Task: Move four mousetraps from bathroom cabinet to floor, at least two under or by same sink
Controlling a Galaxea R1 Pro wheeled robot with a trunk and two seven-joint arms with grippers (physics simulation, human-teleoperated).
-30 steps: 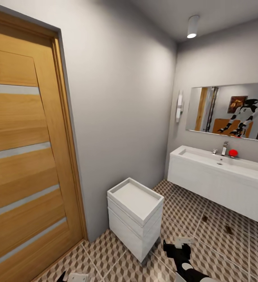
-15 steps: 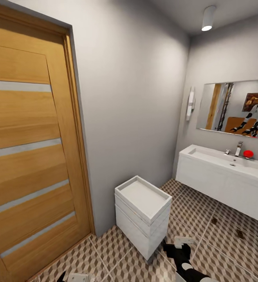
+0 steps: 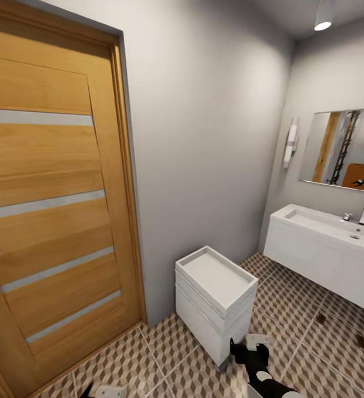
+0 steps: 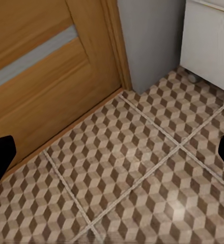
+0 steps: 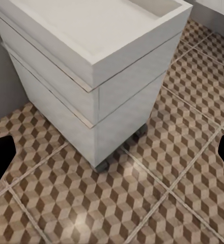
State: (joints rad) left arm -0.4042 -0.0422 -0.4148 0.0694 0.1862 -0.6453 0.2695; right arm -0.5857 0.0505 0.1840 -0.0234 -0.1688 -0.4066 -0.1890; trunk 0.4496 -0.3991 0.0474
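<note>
Robot in transit, both pincers spread and empty; two mousetraps (image 3: 321, 319) lie on bathroom floor (image 3: 292, 309) under sink (image 3: 320, 254), next head to cabinet.

A small white two-drawer unit (image 3: 216, 298) stands on castors against the grey wall (image 3: 204, 138). To its left is a tall wooden door (image 3: 49, 210) with pale horizontal strips. To its right, on the far wall, hang a mirror (image 3: 342, 149) and a white wall light (image 3: 290, 142). A ceiling spotlight (image 3: 323, 15) glows above.
</note>
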